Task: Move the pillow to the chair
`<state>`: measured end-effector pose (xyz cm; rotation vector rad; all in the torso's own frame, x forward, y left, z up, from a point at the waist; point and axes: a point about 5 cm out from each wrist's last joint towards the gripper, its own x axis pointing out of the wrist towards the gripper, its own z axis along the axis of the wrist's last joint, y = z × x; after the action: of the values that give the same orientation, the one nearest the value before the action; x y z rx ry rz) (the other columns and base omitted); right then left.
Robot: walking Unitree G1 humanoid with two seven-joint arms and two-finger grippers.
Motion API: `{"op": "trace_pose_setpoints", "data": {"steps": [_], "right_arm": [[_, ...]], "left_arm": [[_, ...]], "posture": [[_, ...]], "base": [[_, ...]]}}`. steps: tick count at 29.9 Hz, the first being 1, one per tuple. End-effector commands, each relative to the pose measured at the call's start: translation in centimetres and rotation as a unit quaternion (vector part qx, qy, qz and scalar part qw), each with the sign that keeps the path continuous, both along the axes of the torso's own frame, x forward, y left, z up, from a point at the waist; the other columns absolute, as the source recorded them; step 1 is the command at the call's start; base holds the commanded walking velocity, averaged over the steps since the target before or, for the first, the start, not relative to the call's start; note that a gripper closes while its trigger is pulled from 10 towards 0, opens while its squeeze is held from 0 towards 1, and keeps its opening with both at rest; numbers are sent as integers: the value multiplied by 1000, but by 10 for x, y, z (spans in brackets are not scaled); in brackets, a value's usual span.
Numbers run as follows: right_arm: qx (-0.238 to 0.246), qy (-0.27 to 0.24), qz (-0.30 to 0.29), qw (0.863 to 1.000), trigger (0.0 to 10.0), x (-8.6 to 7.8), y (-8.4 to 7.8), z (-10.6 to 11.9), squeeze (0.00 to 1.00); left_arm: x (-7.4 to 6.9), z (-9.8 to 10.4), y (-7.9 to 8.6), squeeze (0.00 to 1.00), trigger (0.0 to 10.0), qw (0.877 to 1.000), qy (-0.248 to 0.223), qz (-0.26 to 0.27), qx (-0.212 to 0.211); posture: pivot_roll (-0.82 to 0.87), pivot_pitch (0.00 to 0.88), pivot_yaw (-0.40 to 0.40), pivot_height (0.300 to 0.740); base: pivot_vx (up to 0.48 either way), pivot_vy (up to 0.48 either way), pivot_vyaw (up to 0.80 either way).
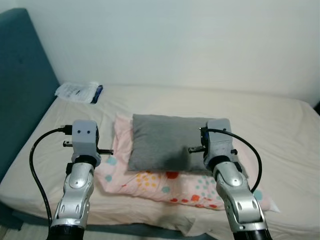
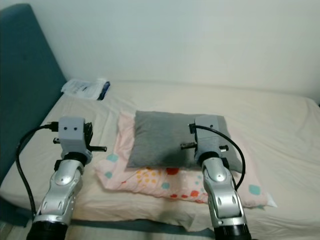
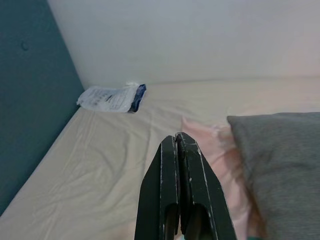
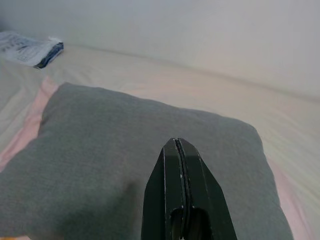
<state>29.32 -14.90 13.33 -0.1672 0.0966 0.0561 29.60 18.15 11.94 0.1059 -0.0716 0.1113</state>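
— Right gripper [image 4: 179,145] first: where does it stand?

— Raised over the near part of the grey pillow [image 1: 167,142], its two black fingers pressed flat together with nothing between them. From its wrist camera the pillow spreads out beneath and ahead of the fingertips, on both sides of them.

— And the left gripper [image 3: 178,140]?

— Held up at about the same height, fingers likewise closed and empty. The pillow lies off to its right and a little ahead, apart from it; directly below and ahead of it is the beige sheet of the bed [image 1: 280,125].

— What is the pillow resting on?

— A pink pillow with coloured dots [image 1: 165,185], which reaches out past the grey one toward both grippers and lies under the right arm.

— Anything else near?

— A white plastic packet with a dark blue edge [image 1: 79,92] lies well beyond the left gripper, near the teal headboard [image 1: 22,85] that runs along that gripper's left side. Behind the bed is a white wall [image 1: 175,40].
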Motion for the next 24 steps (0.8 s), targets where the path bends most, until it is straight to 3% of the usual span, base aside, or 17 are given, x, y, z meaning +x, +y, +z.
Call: {"op": "trace_pose_setpoints", "data": {"steps": [1,5,7,10,16,24], "right_arm": [[-6,10,-1,1000,10000,0,-2,-2,0],[-19,29,-6,999,10000,3,-3,-5,0],[-25,35,-5,999,10000,6,-4,-6,0],[-38,36,-1,999,10000,7,-4,-6,0],[-21,38,-8,999,10000,11,-5,-3,0],[20,24,-18,999,10000,20,-8,2,0]], "left_arm": [[0,-1,-1,0,10000,1000,1,-4,6],[0,-1,-3,0,10000,1000,-1,-10,13],[1,0,-4,0,10000,999,-1,-11,35],[1,-2,-4,0,10000,999,9,-10,34],[1,-8,5,0,10000,999,30,18,15],[7,-8,1,0,10000,999,36,-2,11]], "posture": [[-16,67,-15,740],[-16,68,-13,740],[-15,69,-14,740],[-14,69,-14,740],[-16,70,-14,740],[-16,76,-14,740]], "base": [[0,0,0],[0,0,0],[0,-480,0],[0,-480,0],[0,-80,0],[0,0,0]]}}
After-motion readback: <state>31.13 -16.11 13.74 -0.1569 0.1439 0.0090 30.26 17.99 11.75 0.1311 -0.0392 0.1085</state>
